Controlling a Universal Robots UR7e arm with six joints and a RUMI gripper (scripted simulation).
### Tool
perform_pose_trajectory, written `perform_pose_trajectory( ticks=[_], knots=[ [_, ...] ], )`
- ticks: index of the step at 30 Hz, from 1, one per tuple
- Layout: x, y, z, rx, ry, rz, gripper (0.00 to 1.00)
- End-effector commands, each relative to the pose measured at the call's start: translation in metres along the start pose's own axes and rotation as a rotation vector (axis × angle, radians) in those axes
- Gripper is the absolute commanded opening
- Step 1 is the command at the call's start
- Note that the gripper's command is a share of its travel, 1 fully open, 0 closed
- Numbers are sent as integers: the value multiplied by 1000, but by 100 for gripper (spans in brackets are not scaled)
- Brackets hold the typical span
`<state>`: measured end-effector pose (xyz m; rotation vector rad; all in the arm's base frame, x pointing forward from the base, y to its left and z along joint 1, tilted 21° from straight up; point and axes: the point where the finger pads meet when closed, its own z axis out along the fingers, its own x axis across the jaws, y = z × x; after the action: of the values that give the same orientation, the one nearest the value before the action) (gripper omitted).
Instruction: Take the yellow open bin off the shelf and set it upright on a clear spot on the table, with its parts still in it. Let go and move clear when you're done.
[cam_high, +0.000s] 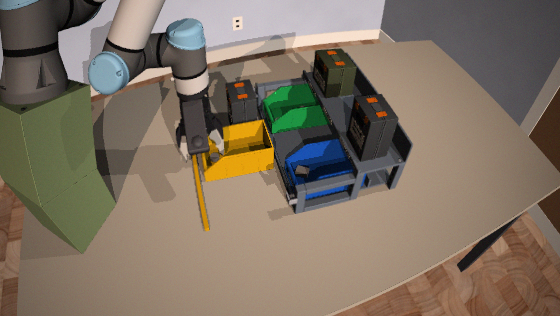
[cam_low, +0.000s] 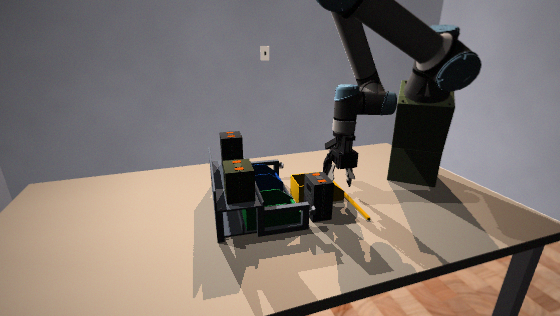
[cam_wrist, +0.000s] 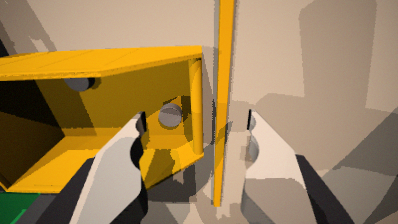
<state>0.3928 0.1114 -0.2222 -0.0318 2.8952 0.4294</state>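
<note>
The yellow open bin (cam_high: 242, 150) (cam_low: 298, 186) (cam_wrist: 100, 95) stands upright on the table (cam_high: 350, 250), just left of the grey shelf (cam_high: 325, 200) (cam_low: 220, 220). Round grey parts (cam_wrist: 170, 116) (cam_high: 215, 157) lie inside it by its near end wall. My gripper (cam_high: 201, 145) (cam_low: 339, 176) (cam_wrist: 196, 111) is open. Its fingers straddle that end wall without touching it, one inside the bin and one outside. A long yellow bar (cam_high: 201, 200) (cam_low: 357, 206) (cam_wrist: 223, 75) lies flat on the table right beside that wall, between the fingers in the wrist view.
The shelf holds a green bin (cam_high: 292, 112) and a blue bin (cam_high: 320, 160) with a small dark part (cam_high: 302, 170). Black boxes with orange clips stand on the shelf (cam_high: 335, 70) (cam_high: 372, 125); another (cam_high: 241, 100) (cam_low: 320, 192) stands behind the yellow bin. The green robot base (cam_high: 50, 150) is at the left.
</note>
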Motion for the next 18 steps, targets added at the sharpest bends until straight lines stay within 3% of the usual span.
perform_pose_trajectory(
  ticks=[1,18],
  knots=[
    [-2,0,0,1,-2,-2,58],
    [-1,0,-2,1,-2,-1,58]
  ],
)
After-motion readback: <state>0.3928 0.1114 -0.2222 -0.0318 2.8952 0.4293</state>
